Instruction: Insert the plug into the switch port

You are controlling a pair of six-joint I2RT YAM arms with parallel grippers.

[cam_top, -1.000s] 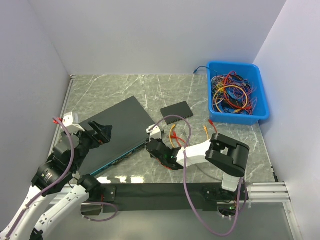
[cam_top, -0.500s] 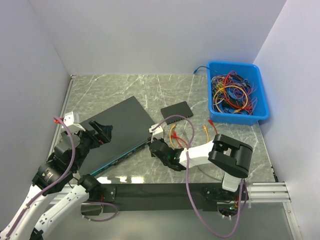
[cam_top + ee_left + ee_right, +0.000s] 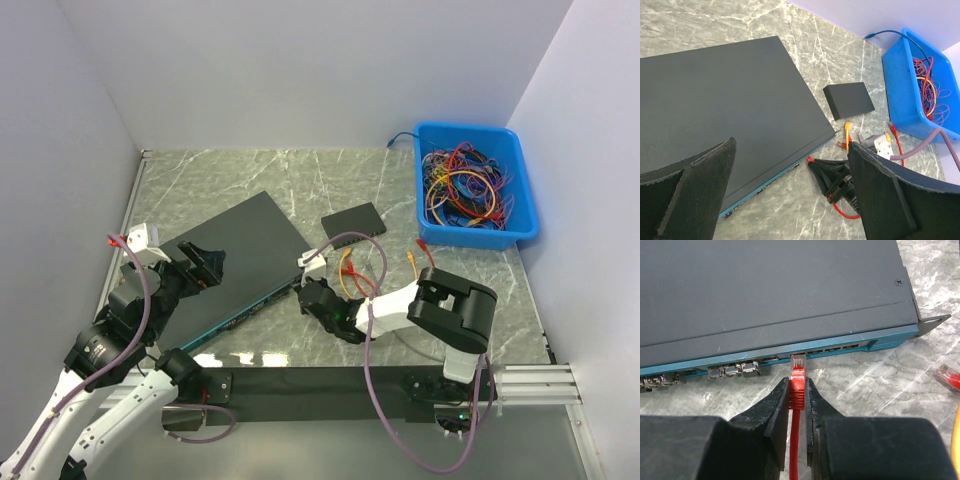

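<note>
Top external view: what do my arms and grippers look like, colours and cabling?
The left arm and right arm share white links and black joint housings, each trailing a mauve cable. The left gripper and right gripper have black wedge-shaped fingers. No readable markings.

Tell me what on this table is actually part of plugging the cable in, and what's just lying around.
In use:
switch
red plug
right fingers, pinching the plug at a port

Lying about:
small black box
blue bin
cable tangle in the bin
orange cable
spare red plug
</note>
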